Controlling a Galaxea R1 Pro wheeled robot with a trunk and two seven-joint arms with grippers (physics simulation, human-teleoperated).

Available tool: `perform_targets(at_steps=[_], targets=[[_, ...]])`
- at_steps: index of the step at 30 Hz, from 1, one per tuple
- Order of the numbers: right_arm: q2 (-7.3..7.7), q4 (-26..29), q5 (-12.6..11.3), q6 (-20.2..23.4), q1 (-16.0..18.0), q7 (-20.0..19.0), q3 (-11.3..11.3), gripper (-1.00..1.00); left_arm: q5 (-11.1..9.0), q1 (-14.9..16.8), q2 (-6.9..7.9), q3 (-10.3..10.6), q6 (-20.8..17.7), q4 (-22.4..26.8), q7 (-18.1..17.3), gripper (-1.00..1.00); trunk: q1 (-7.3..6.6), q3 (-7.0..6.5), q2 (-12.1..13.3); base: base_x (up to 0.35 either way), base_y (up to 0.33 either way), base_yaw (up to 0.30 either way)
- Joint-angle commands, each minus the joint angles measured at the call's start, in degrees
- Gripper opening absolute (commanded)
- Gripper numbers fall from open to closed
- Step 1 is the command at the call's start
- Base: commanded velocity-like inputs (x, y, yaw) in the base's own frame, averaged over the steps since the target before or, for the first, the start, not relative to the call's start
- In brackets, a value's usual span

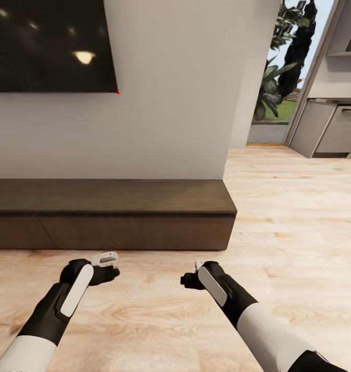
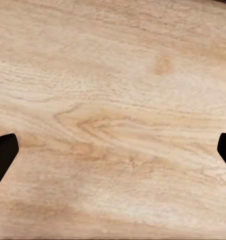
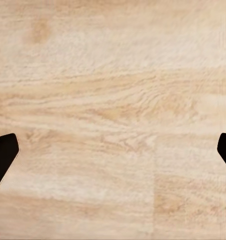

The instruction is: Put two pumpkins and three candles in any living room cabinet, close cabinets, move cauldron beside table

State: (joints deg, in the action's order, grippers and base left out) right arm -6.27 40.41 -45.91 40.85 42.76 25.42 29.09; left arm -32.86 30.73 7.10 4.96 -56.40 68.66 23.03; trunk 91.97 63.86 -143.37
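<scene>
Ahead, closed cabinet (image 1: 113, 214), beyond both open tools.

Both arms (image 1: 66, 305) blk w/ white forearm sleeves, pale wrist panels.

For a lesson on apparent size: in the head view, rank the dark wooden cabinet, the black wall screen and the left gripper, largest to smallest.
1. Cabinet, largest.
2. Wall screen, cropped by the frame.
3. Left gripper, smallest, despite being nearest.

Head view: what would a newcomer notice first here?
The long dark cabinet against the white wall, its fronts closed, under a black screen. Nearer, the left gripper and right gripper hang empty and open over the wood floor.
</scene>
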Motion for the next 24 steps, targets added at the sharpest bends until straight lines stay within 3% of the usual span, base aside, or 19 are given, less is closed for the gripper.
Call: perform_targets(at_steps=[1, 5, 8, 16, 24], targets=[[0.06, 0.0, -0.7, 0.0, 0.0, 0.5, 0.0, 1.00, -0.4, 0.0, 0.07, 0.2, 0.0, -1.7, 0.7, 1.00, -0.03, -0.17, 0.0, 0.000, 0.000, 0.004], [0.11, 0.0, -0.9, 0.0, -0.6, 0.4, -0.3, 1.00, 0.3, 0.0, 0.19, 0.7, 1.4, -8.7, 0.4, 1.00, -0.14, -0.89, 0.0, 0.000, 0.000, 0.057], [0.12, -0.4, -0.9, -0.1, -1.4, 0.5, -0.3, 1.00, 0.4, 0.0, 0.51, 0.9, 4.7, -12.0, 0.1, 1.00, -0.21, -1.35, 0.1, 0.000, 0.000, 0.145], [0.62, -1.0, -1.0, -7.8, -5.7, 0.5, -0.6, 1.00, 0.3, 0.0, 0.28, 0.9, 7.0, -13.6, 0.0, 1.00, -1.39, -2.43, 2.1, 0.000, 0.000, 0.209], [1.07, -1.2, -1.0, -10.0, -7.1, 0.5, -0.6, 1.00, 0.3, 0.0, 0.09, 1.0, 7.0, -13.7, 0.0, 1.00, -3.15, -3.75, 5.3, 0.000, 0.000, 0.051]])
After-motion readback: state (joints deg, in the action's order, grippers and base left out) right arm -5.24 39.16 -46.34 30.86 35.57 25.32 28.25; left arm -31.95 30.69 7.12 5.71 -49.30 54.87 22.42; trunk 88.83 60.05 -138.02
